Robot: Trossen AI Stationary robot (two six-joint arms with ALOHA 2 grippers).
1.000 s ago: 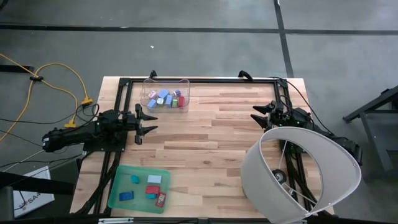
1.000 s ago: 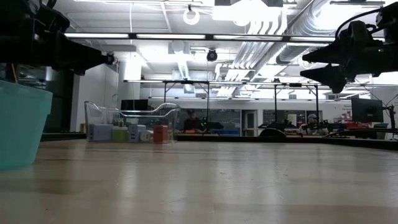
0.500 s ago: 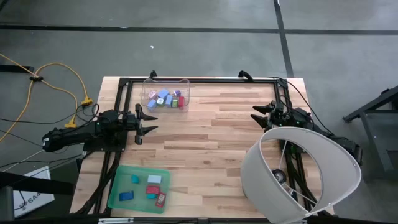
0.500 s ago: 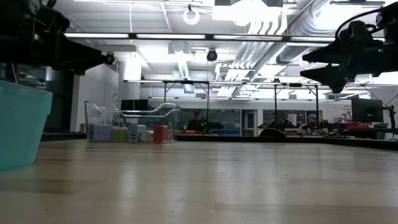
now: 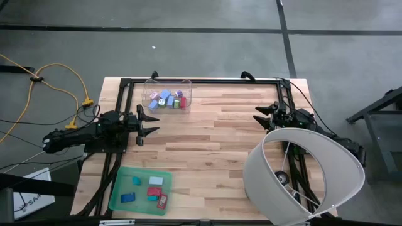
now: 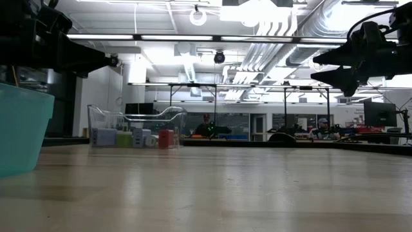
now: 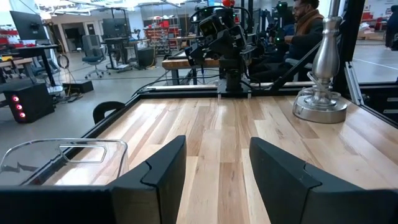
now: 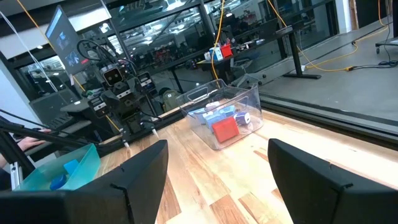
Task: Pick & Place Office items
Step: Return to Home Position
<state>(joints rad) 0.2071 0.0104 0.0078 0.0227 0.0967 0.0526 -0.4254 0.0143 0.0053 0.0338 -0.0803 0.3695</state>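
Several small office items [image 5: 166,99] in blue, red, pink and green lie in the clear plastic bin [image 5: 151,86] at the table's far edge; the right wrist view shows them too [image 8: 225,123]. A few more items [image 5: 154,191] lie in the flat green tray [image 5: 118,191] at the near left corner. My left gripper [image 5: 151,122] hovers open above the left side of the table, pointing right, empty. My right gripper [image 5: 259,115] hovers open at the right side, pointing left, empty. Both stand high over the table in the low view: left gripper [image 6: 106,62], right gripper [image 6: 318,67].
A lamp with a white shade [image 5: 301,179] and metal base [image 7: 320,106] stands at the near right corner, close beside my right arm. A black frame [image 5: 201,80] runs along the table's edges. Bare wood lies between the two grippers. People show in the room behind.
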